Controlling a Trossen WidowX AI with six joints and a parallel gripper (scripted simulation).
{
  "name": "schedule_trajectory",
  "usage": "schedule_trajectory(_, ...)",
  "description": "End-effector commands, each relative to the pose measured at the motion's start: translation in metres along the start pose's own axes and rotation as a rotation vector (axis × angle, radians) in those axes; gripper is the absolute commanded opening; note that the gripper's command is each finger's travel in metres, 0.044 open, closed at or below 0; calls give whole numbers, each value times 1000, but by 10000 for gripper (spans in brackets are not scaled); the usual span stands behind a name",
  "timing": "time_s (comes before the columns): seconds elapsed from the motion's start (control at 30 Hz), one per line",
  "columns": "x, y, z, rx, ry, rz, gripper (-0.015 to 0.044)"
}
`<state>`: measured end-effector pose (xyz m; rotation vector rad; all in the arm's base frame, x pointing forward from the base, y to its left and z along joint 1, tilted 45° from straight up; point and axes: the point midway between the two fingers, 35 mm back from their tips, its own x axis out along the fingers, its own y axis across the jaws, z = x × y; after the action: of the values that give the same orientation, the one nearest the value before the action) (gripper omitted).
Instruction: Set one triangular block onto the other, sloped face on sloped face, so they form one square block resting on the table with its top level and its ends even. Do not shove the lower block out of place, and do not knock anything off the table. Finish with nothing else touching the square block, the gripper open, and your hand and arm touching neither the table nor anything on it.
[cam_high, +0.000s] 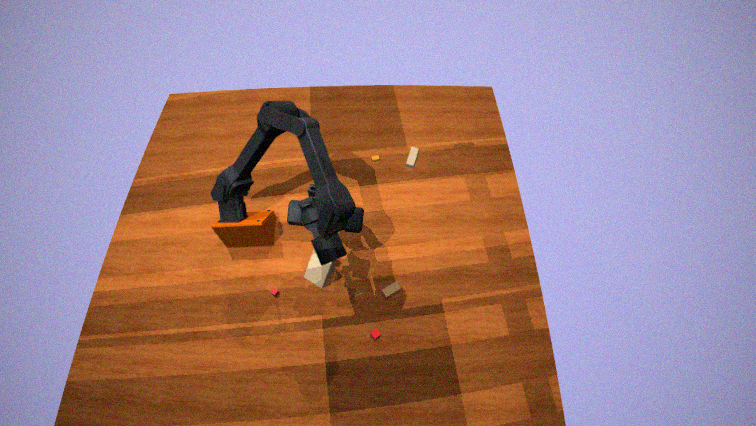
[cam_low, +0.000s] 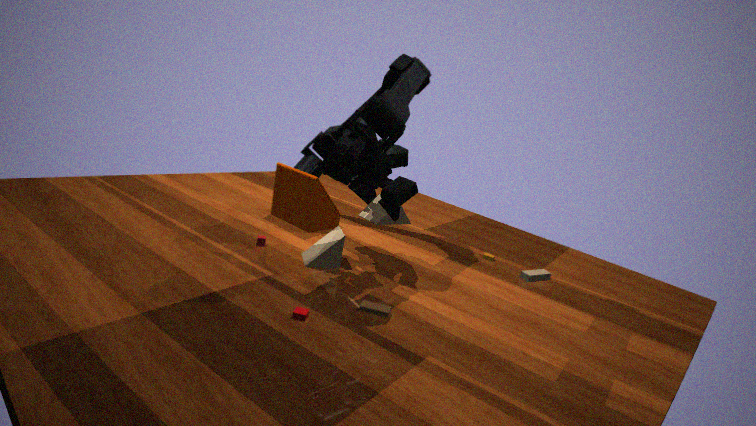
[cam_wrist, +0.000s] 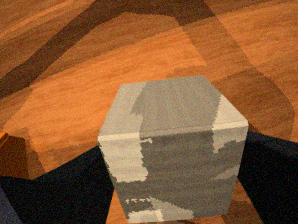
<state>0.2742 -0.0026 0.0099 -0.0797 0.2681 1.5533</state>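
Observation:
One triangular block (cam_high: 319, 274) (cam_low: 326, 252) stands on the table, sloped face up, just in front of the hand in the top view, where the hand hides part of it. My gripper (cam_low: 381, 208) (cam_wrist: 169, 139) is shut on the other triangular block (cam_low: 373, 212) (cam_wrist: 175, 165), one finger on each end. In the exterior view the held block looks raised above the table, apart from the standing block and behind it. In the top view I cannot make out the held block for certain. Its sloped face is hard to tell in the wrist view.
A pinkish cube (cam_high: 274, 292) (cam_low: 261, 241), a red cube (cam_high: 375, 333) (cam_low: 300, 313) and a tan slab (cam_high: 391, 289) (cam_low: 375, 308) lie around the standing block. A pale slab (cam_high: 412, 157) (cam_low: 535, 275) and a yellow piece (cam_high: 375, 158) (cam_low: 488, 256) lie farther back. The orange base (cam_high: 246, 234) (cam_low: 301, 203) is nearby.

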Motion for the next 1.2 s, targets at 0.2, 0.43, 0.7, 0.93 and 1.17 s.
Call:
schedule_trajectory(0.2, -8, 1, 5, 46, 10, -10, 0)
schedule_trajectory(0.43, -7, 2, 6, 256, 34, -10, 0)
schedule_trajectory(0.7, -7, 3, 7, 495, 61, -18, 0)
schedule_trajectory(0.93, -6, 3, 8, 704, 83, -32, 0)
schedule_trajectory(1.17, -6, 4, 9, 913, 104, -51, 0)
